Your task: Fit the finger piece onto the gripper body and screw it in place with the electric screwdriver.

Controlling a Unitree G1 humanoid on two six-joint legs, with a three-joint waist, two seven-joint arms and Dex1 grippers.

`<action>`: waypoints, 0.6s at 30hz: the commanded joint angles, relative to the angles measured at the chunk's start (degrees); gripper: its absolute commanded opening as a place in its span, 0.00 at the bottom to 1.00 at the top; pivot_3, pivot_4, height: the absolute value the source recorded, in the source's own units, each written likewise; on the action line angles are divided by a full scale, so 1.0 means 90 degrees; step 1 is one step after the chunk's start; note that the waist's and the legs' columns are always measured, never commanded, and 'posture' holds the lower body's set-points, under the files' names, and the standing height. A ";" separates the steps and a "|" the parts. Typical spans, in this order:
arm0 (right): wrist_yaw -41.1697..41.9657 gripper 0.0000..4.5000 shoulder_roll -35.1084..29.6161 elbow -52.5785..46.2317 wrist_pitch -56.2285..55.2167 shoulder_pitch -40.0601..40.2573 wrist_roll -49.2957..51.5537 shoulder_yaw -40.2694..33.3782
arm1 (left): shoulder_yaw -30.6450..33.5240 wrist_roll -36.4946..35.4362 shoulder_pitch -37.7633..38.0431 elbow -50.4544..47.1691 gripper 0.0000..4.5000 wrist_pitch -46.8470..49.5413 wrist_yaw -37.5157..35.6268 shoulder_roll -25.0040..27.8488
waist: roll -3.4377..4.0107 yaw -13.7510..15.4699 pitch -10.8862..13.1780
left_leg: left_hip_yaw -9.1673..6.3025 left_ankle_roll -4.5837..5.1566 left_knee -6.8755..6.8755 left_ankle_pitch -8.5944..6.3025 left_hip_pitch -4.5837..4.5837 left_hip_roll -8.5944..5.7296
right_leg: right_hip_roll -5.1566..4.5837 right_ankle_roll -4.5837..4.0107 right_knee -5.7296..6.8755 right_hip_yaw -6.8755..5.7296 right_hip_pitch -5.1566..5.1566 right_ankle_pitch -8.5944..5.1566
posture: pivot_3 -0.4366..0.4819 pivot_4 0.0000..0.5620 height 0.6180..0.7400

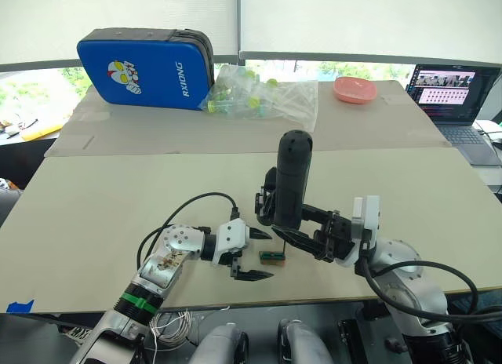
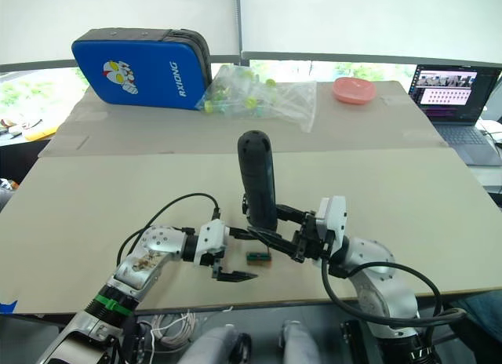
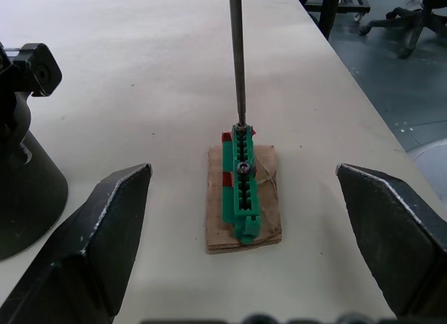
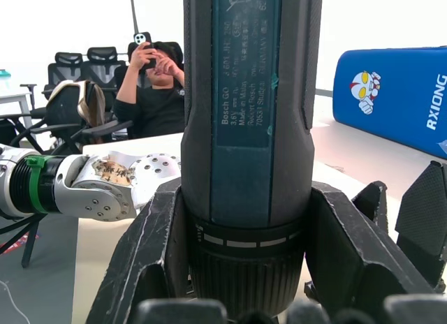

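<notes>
Near the front edge of the table [image 1: 94,191], the electric screwdriver [image 1: 292,180] stands upright, its long axis vertical, with the thin bit [image 3: 237,55] pointing down into a small green block [image 3: 241,184] on a brown pad [image 3: 269,198]. The right gripper [image 1: 302,234] is clamped around its lower body. The left gripper [image 1: 252,254] waits beside the block, fingers spread wide and empty. Screwing seems to be under way; I cannot tell how deep the screw sits.
</notes>
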 commanded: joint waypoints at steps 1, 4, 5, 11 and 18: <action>-0.0014 0.42 -0.0010 -0.0269 -0.0087 -0.0116 0.0178 -0.0146 | 0.0037 -0.0032 -0.0051 -0.0084 1.00 -0.0067 0.0026 -0.0015 | 0.0000 0.0000 0.0000 | -0.0001 0.0000 0.0000 0.0000 0.0000 0.0000 | 0.0000 0.0000 0.0000 0.0000 0.0000 0.0000 | 0.48 0.27 1.00; -0.0021 0.42 -0.0008 -0.0255 -0.0077 -0.0115 0.0174 -0.0139 | 0.0038 -0.0033 -0.0056 -0.0080 1.00 -0.0070 0.0023 -0.0017 | 0.0000 0.0000 0.0000 | 0.0000 0.0000 0.0000 0.0000 0.0000 0.0000 | 0.0000 0.0000 0.0000 0.0000 0.0000 0.0000 | 0.48 0.27 1.00; -0.0017 0.42 -0.0009 -0.0248 -0.0077 -0.0110 0.0172 -0.0136 | 0.0040 -0.0032 -0.0060 -0.0076 1.00 -0.0071 0.0025 -0.0018 | 0.0000 0.0000 0.0000 | 0.0000 0.0000 0.0000 0.0000 0.0000 0.0000 | 0.0000 0.0000 0.0000 0.0000 0.0000 0.0000 | 0.48 0.27 1.00; -0.0002 0.42 -0.0017 -0.0235 -0.0087 -0.0090 0.0160 -0.0133 | 0.0050 -0.0036 -0.0067 -0.0077 1.00 -0.0065 0.0032 -0.0018 | 0.0000 0.0000 0.0000 | 0.0000 0.0001 0.0000 0.0000 0.0000 0.0000 | 0.0000 0.0000 0.0000 0.0000 0.0000 0.0000 | 0.48 0.27 1.00; 0.0027 0.42 -0.0008 -0.0165 -0.0126 -0.0090 0.0123 -0.0120 | 0.0059 -0.0043 -0.0070 -0.0089 1.00 -0.0061 0.0044 -0.0025 | 0.0000 0.0000 0.0000 | 0.0000 0.0000 0.0000 0.0000 0.0000 0.0000 | 0.0000 0.0000 0.0000 0.0000 0.0000 0.0000 | 0.48 0.27 1.00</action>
